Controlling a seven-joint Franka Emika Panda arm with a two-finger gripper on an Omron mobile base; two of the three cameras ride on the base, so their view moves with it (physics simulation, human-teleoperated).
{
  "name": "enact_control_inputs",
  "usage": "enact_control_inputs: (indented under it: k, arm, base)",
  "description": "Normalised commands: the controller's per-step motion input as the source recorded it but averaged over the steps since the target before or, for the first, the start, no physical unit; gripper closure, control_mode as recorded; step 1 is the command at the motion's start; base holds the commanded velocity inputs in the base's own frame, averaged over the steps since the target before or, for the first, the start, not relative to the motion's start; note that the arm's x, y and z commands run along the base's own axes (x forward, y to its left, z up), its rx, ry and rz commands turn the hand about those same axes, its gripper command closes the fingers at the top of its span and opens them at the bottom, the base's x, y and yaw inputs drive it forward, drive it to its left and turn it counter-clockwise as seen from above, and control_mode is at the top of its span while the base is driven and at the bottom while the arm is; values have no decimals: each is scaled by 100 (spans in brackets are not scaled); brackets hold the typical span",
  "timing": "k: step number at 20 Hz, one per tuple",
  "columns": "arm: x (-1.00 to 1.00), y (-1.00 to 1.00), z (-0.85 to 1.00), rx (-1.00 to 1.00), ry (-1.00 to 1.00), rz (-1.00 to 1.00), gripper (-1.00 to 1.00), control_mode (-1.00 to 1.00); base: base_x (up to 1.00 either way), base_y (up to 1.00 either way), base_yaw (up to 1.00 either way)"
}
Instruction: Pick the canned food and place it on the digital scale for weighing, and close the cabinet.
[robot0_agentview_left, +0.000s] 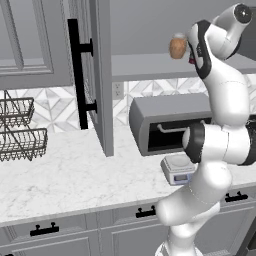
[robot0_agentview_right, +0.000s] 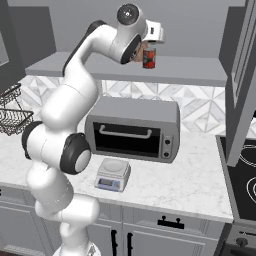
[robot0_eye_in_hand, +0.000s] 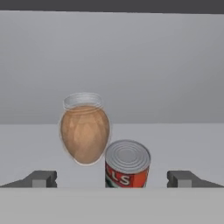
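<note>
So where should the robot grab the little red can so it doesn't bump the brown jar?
Best around the middle of the canned food, on its round red sides, coming straight in from the open front of the cabinet. The can stands upright on the shelf, in front of the brown jar and a bit to one side, and the open end effector is still short of it.
</note>
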Motion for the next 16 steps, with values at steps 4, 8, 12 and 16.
enact_control_inputs:
  k: [4,8,12,16]
  arm:
    - [29,0,-33,0,0,0,-100,-100]
    - [33,-12,-22,0,0,0,-100,-100]
    - [9,-26,-33,0,0,0,-100,-100]
    - [15,-1,-35,0,0,0,-100,-100]
  base:
    - [0,0,0]
    - [0,0,0]
    - [0,0,0]
    - [0,0,0]
